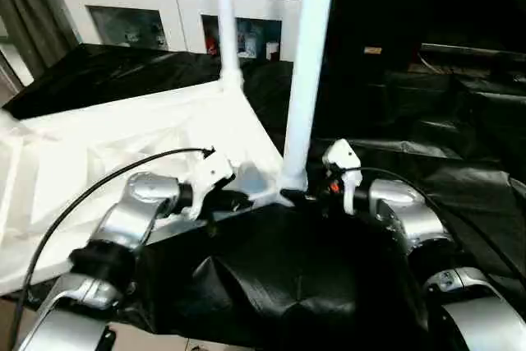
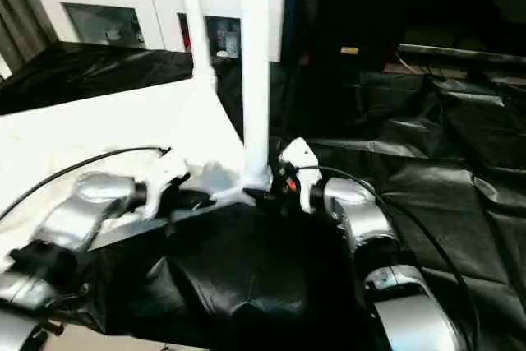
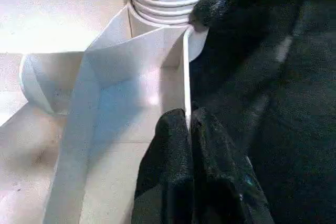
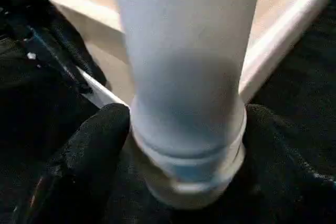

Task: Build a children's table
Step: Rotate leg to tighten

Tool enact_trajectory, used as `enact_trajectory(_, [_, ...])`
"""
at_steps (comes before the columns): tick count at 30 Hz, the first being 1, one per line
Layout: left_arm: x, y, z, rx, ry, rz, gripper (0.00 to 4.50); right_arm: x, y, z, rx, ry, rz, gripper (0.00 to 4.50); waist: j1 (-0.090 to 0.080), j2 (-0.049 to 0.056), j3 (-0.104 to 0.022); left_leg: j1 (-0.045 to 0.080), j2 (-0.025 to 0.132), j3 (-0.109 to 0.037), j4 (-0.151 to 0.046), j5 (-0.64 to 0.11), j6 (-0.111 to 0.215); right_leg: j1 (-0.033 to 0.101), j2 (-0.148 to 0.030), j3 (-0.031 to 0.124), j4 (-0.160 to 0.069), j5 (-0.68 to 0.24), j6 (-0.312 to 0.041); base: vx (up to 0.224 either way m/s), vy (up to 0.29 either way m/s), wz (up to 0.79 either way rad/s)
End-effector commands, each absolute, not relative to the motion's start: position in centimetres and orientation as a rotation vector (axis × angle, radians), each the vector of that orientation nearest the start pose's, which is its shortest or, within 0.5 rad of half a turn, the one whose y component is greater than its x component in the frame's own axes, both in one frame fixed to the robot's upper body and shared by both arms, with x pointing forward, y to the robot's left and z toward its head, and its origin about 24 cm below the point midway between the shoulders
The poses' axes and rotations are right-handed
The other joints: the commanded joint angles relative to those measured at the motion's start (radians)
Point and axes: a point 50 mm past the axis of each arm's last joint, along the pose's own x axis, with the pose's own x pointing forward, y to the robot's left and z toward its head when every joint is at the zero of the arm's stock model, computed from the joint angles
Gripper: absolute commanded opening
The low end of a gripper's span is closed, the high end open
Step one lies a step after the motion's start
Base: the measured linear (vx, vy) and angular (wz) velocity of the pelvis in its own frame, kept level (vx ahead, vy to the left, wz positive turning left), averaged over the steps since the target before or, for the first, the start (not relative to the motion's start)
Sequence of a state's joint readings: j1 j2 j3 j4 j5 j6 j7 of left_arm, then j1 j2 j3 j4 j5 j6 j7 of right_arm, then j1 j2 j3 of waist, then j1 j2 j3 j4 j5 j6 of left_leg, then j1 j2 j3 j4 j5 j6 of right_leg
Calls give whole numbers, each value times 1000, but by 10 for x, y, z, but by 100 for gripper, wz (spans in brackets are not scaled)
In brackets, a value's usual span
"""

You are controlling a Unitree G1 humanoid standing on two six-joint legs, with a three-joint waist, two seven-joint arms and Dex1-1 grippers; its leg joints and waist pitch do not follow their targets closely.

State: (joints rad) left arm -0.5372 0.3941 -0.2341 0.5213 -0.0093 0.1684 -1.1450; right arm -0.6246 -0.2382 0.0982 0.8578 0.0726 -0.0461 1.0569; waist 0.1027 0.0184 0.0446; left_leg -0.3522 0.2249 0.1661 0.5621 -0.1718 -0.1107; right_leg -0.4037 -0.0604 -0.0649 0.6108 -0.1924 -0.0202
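Observation:
The children's table lies upside down, its white top [image 1: 123,145] on the black-draped work table. Two white legs stand upright from its corners: a near leg [image 1: 304,63] and a far leg [image 1: 226,14]. My left gripper [image 1: 234,199] is shut on the thin rim of the top [image 3: 185,77], right beside the near leg's threaded socket [image 3: 163,3]. My right gripper [image 4: 186,129] is closed on the near leg's base collar, with one black finger [image 4: 89,156] on each side, close against it.
Black sheeting [image 1: 460,121] covers the work table to the right and in front. A white glass-door cabinet [image 1: 164,6] stands behind the table. Black cables [image 1: 99,182] run from both wrists.

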Motion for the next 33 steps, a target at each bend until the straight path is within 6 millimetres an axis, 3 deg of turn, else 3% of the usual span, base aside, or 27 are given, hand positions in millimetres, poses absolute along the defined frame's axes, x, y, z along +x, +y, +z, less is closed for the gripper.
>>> enact_trajectory(1, [306,138,52,330,443,-1321,0,323,-126,30,-115,333,1173,369,3,-10,-58,-1,7,12,-53,-184,63,54,-67,41,-70,-172,-218,0,0,0])
enact_trajectory(15, [300,135,51,299,444,-1353,0,316,-124,29,-59,327,1220,309,7,-9,-59,-1,4,12,-51,-173,52,57,-63,42,-66,-136,-217,0,0,0])
enact_trajectory(18, [309,131,49,307,422,-1262,0,318,-121,24,-32,322,1130,303,5,-9,-58,-1,4,12,-51,-180,49,57,-63,42,-68,-141,-217,0,0,0])
enact_trajectory(21, [317,126,47,319,409,-1172,0,321,-116,19,-20,314,1027,300,4,-6,-51,9,1,12,-55,-235,27,49,-68,43,-85,-275,-185,0,0,0])
enact_trajectory(24, [324,120,46,308,403,-1098,0,323,-108,15,-11,318,950,298,4,-3,-52,9,1,9,-56,-248,20,48,-67,44,-88,-311,-169,0,0,0])
enact_trajectory(26, [335,98,47,277,383,-999,0,326,-83,8,46,333,819,297,2,-1,-50,12,0,7,-60,-266,7,44,-67,43,-93,-347,-157,0,0,0])
enact_trajectory(30, [341,84,49,262,374,-941,0,330,-65,9,72,341,724,295,-6,-3,-48,7,-5,2,-63,-286,-1,48,-70,38,-98,-415,-129,0,0,0])
enact_trajectory(33, [344,74,49,263,359,-913,0,336,-54,11,80,357,632,287,-11,2,-54,5,-6,3,-61,-268,11,46,-70,40,-98,-380,-133,0,0,0])
